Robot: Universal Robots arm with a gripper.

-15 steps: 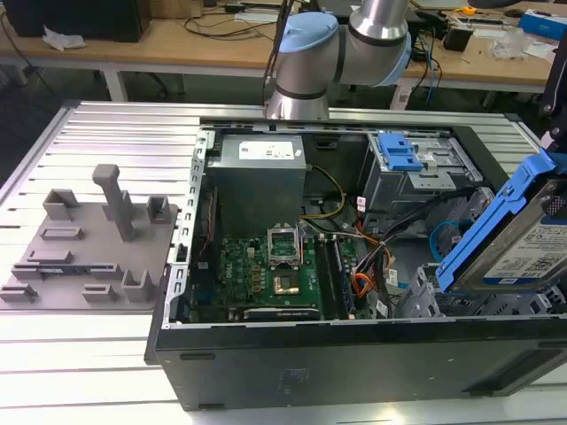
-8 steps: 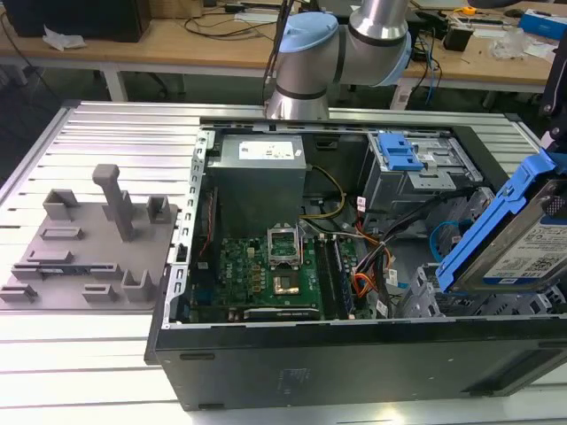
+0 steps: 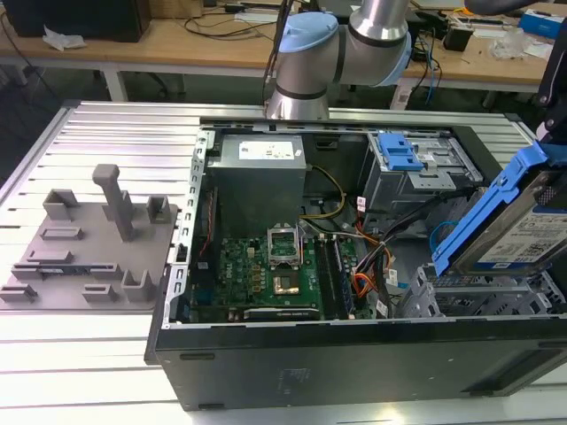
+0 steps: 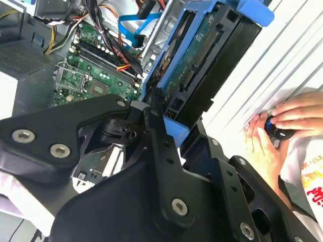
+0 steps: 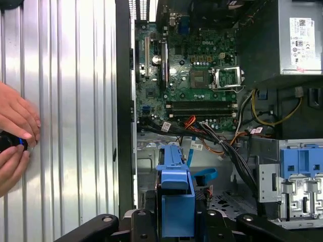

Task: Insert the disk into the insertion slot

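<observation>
Toward three o'clock of the exterior view, the disk (image 3: 530,232) is held tilted just above the insertion slot (image 3: 430,297), its blue carrier end pinched by the gripper (image 5: 176,224). It is judged dense, rigid and shock-sensitive; the carrier frame is best gripped, the exposed board avoided

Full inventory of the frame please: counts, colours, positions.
table: one, silver slatted, under everything
insertion slot: one, grey, case corner, exterior view's right
disk: one, silver in blue carrier, tilted above the slot
taller cage: one, silver with blue clip, farther back
computer case: one, black, open, on table
motherboard: one, green, case floor
power supply: one, grey, beside motherboard
fixture plate: one, grey, exterior view's left
person's hands: two, on table around small dark device
gripper: one, black, shut on the disk
</observation>
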